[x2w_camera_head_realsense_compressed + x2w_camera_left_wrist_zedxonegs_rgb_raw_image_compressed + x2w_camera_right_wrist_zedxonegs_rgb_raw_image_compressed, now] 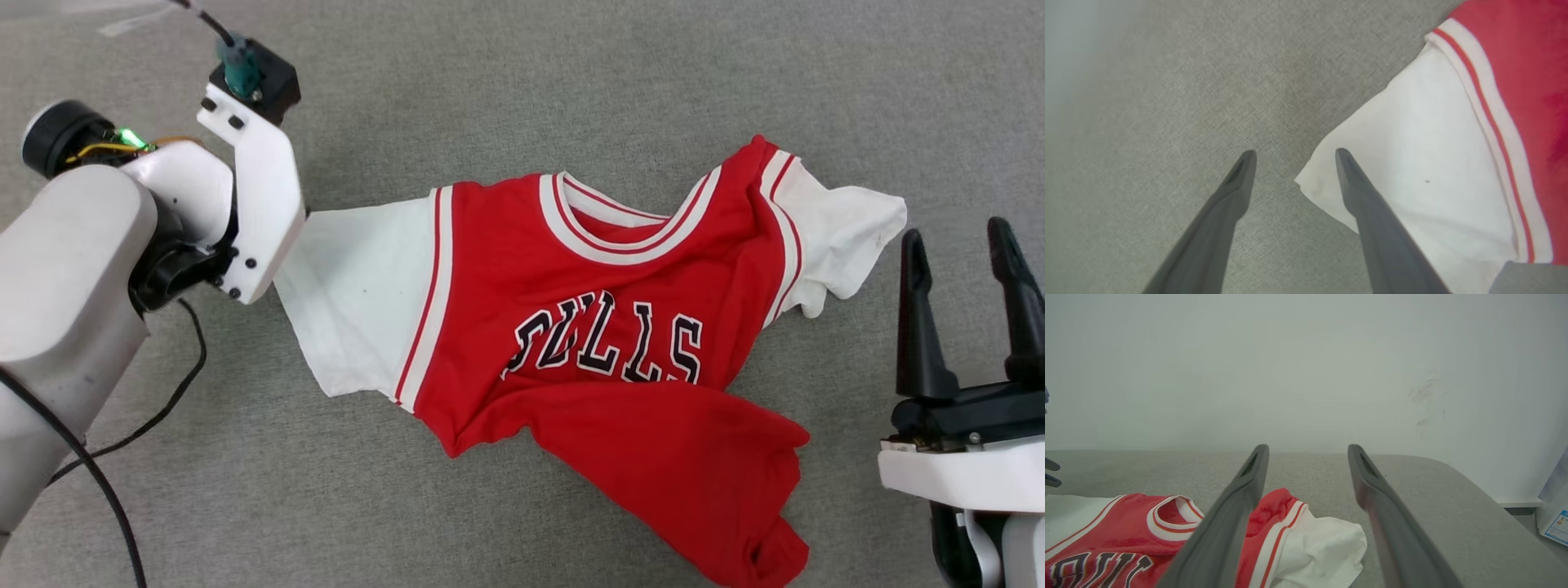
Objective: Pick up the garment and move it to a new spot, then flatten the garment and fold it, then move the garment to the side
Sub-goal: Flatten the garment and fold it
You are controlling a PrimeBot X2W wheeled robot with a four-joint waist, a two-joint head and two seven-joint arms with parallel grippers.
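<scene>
Garment [604, 327] hem folded over, hiding its number.

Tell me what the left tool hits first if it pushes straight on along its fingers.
Likely the grey surface beside the garment; the left tool, open, straddles the white sleeve's corner, though depth is unclear.

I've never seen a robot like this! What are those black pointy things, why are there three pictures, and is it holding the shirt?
The pointy things are the robot's fingers. One picture comes from its head, looking down; the other two come from cameras on its wrists. A red and white shirt lies crumpled on the grey surface. The left gripper hangs open by a white sleeve. The right gripper waits open beside the shirt. Nothing is held.
</scene>
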